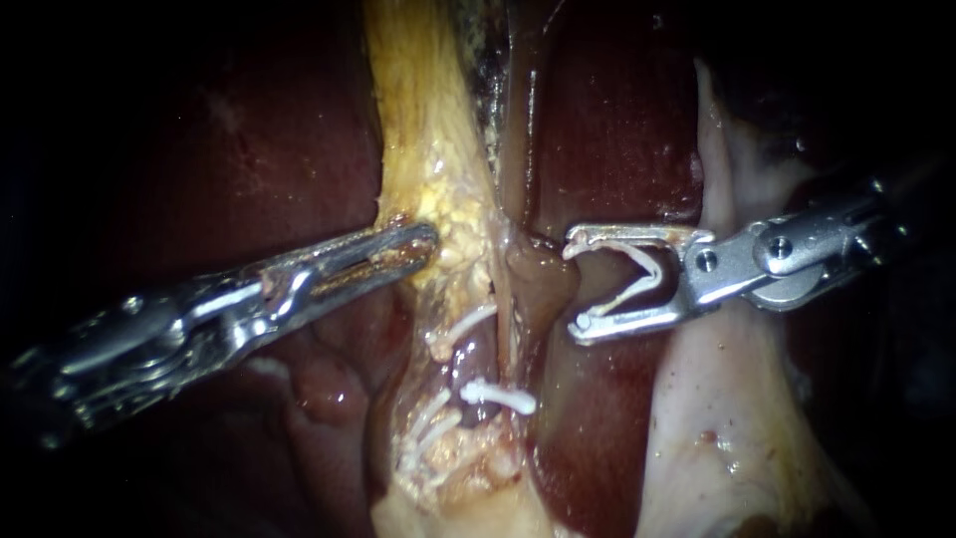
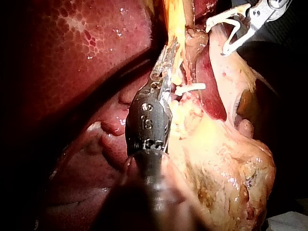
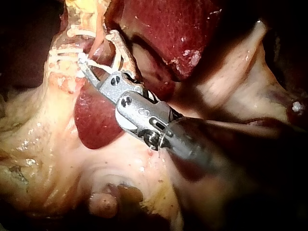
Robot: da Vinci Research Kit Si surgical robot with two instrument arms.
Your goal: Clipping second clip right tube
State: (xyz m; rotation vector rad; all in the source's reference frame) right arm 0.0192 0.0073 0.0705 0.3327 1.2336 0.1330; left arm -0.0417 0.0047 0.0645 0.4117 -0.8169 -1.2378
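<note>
**Left instrument** (image 1: 413, 244): nearest the camera. The steel shaft enters from the near left. Its slotted jaws are drawn narrow and pinch the edge of the yellow fatty tissue (image 1: 428, 130). Stamped characters show on its dark body in the left wrist view.

**Right instrument** (image 1: 575, 284): the shaft enters from the right. Its jaws stand wide, and each one cradles an arm of the open clip (image 1: 652, 269), a white V whose mouth faces left.

**Right tube** (image 1: 543, 279): a brown, glistening tube running near to far at the centre. It lies just left of the right instrument's jaw tips, at the mouth of the open clip. Whether the tips touch it cannot be told.

**Set clip** (image 1: 498, 397): white and closed. It lies crosswise, nearer the camera than the open clip, at the near end of the right tube.

**Three more clips** (image 1: 463, 324): white, lying left of the set clip among the fatty tissue.

**Liver** (image 1: 617, 120): dark red, behind and on both sides of the tubes.

**Pale sheet of tissue** (image 1: 717, 418): whitish, on the right, under the right instrument.
</note>
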